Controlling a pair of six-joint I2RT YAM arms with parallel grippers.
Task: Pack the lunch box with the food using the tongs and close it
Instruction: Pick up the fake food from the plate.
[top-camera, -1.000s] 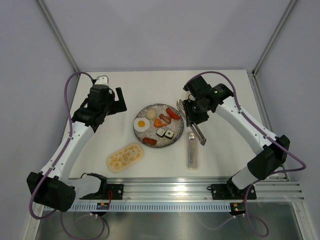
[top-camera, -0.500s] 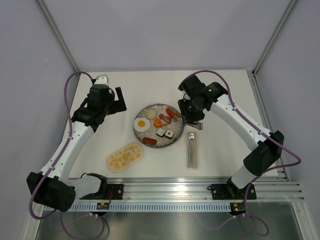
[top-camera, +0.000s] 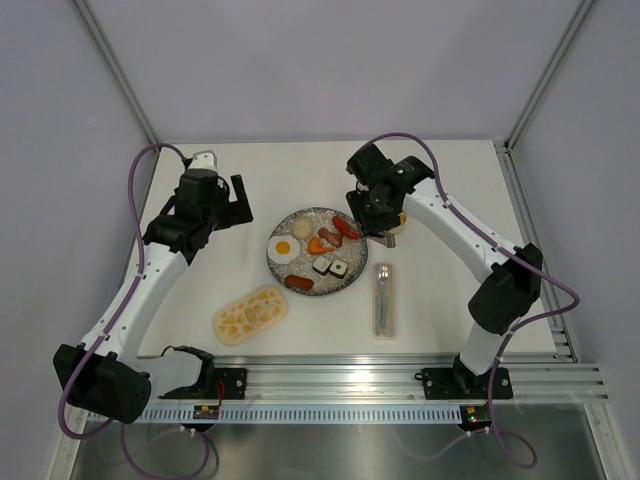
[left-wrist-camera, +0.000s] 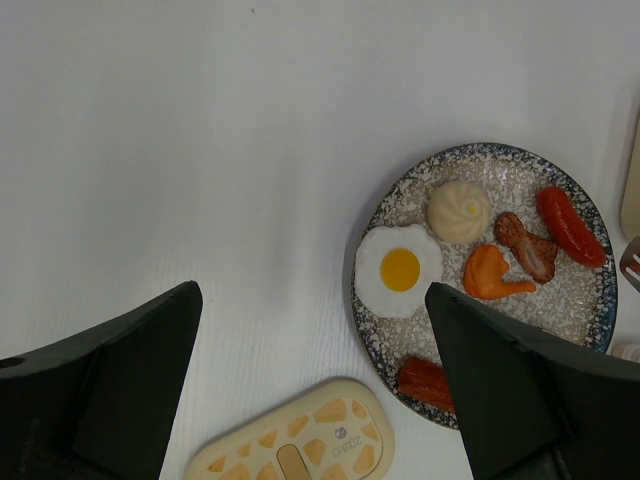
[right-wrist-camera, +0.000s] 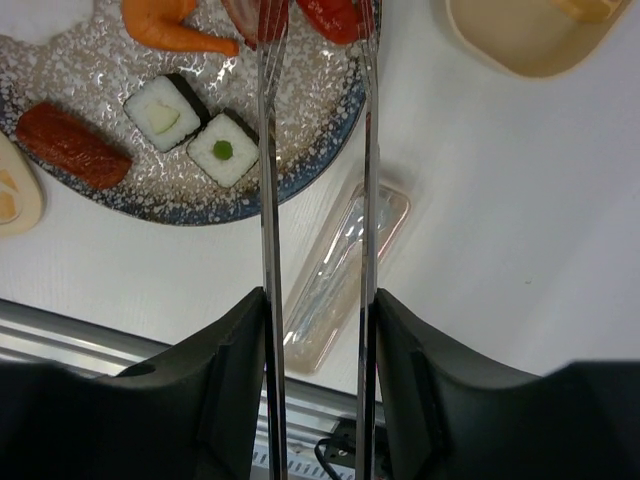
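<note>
Left jaws: released wide, held above the white desk (left-wrist-camera: 200, 150) beside the speckled grey round plate (left-wrist-camera: 500, 168).
Right jaws: clenched on the thin silver metal tongs (right-wrist-camera: 267, 200).
Tong arms: extended over the plate, with a red toy sausage (right-wrist-camera: 328, 14) seen between them.
Cream-beige plastic lunch box (right-wrist-camera: 520, 40): placed on the desk near the plate.

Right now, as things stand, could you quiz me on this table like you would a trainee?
1. True or false: the lid sits on the lunch box.
2. What does the right gripper hold? A the tongs, B a cup, C nothing.
3. How many sushi rolls lie on the plate?
Key: 1 false, it lies on the table; 2 A; 3 two.
</note>
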